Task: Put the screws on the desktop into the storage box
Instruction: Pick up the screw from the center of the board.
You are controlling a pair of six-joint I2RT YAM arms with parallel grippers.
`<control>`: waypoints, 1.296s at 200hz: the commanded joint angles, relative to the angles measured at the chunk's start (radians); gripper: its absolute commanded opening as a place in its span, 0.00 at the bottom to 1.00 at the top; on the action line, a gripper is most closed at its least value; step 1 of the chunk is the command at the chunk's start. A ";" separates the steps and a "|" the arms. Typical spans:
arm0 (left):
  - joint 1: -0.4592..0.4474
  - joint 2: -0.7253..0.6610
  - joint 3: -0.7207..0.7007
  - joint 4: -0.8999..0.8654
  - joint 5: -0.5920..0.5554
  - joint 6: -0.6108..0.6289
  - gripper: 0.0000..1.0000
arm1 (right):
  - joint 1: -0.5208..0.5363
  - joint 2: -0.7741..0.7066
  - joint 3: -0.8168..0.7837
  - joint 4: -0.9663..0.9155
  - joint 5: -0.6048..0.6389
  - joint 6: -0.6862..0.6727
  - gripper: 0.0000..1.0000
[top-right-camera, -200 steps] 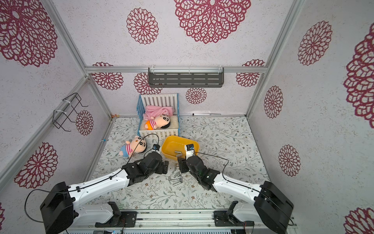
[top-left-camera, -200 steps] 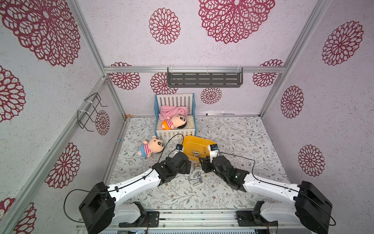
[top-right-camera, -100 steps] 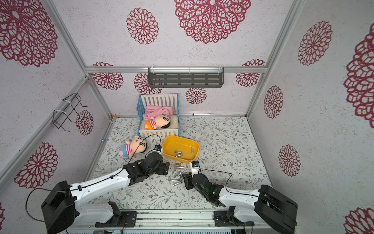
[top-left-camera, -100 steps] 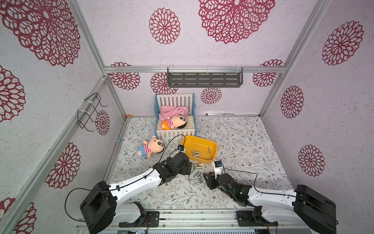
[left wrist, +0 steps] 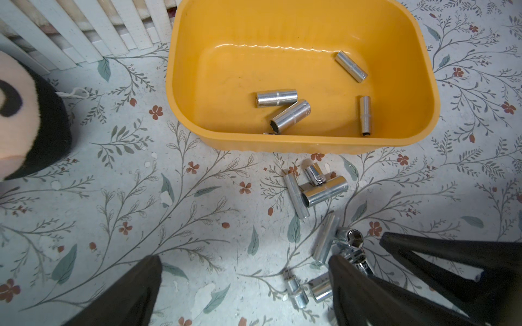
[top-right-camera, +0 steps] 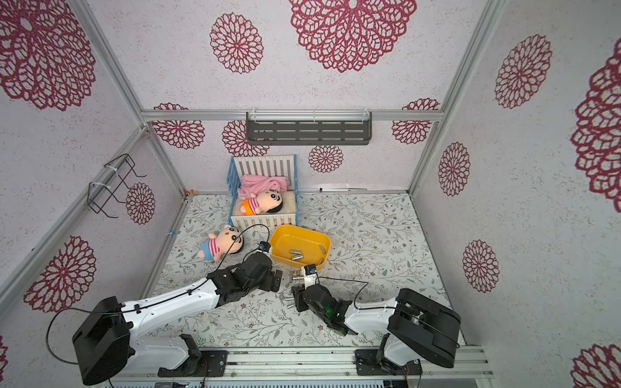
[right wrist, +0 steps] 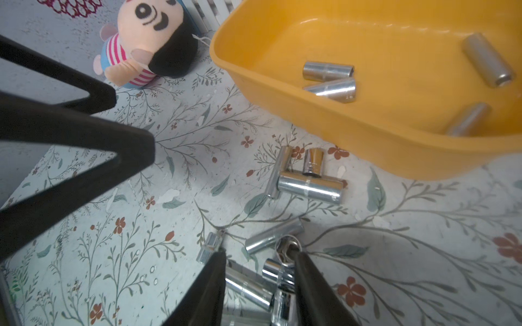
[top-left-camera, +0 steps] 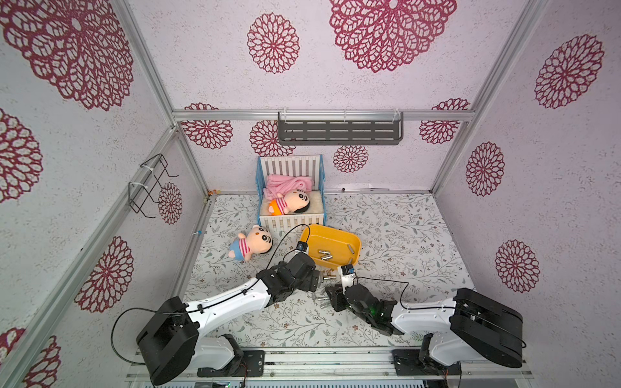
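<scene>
The yellow storage box (top-left-camera: 349,239) (left wrist: 310,142) sits on the leafy desktop (top-left-camera: 403,242) and holds several silver screws (left wrist: 291,113) (right wrist: 329,70). More screws lie loose just in front of it: a small cluster (left wrist: 322,192) (right wrist: 309,186) and a heap nearer the arms (top-left-camera: 323,299). My right gripper (right wrist: 260,262) (top-left-camera: 331,295) is down on that heap. Its jaws stand partly closed either side of several screws (right wrist: 279,275), with a gap still showing. My left gripper (left wrist: 245,261) (top-left-camera: 314,280) hovers wide open beside the heap, holding nothing.
A plush doll (top-left-camera: 250,243) lies on the desktop left of the box. A white-and-blue crib (top-left-camera: 292,223) with another doll stands right behind the box. A grey shelf (top-left-camera: 339,131) hangs on the back wall and a wire rack (top-left-camera: 148,184) on the left wall.
My right gripper has drawn back from over the storage box, come down onto the heap of screws, and its jaws have narrowed. The left arm has hardly moved.
</scene>
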State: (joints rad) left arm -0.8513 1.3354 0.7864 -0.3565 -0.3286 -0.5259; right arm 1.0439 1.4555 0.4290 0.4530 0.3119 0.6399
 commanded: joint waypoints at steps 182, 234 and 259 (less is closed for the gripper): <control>-0.002 -0.001 0.022 0.004 -0.003 0.012 0.97 | 0.007 0.161 0.108 -0.033 0.105 0.029 0.31; -0.002 -0.002 0.020 0.004 0.002 0.014 0.97 | 0.007 0.166 0.122 -0.058 0.122 0.030 0.26; -0.002 -0.001 0.021 0.004 0.005 0.014 0.97 | 0.007 0.171 0.126 -0.065 0.131 0.029 0.26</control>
State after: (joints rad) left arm -0.8513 1.3354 0.7864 -0.3573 -0.3267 -0.5236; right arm 1.0458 1.6199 0.5301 0.3912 0.4019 0.6647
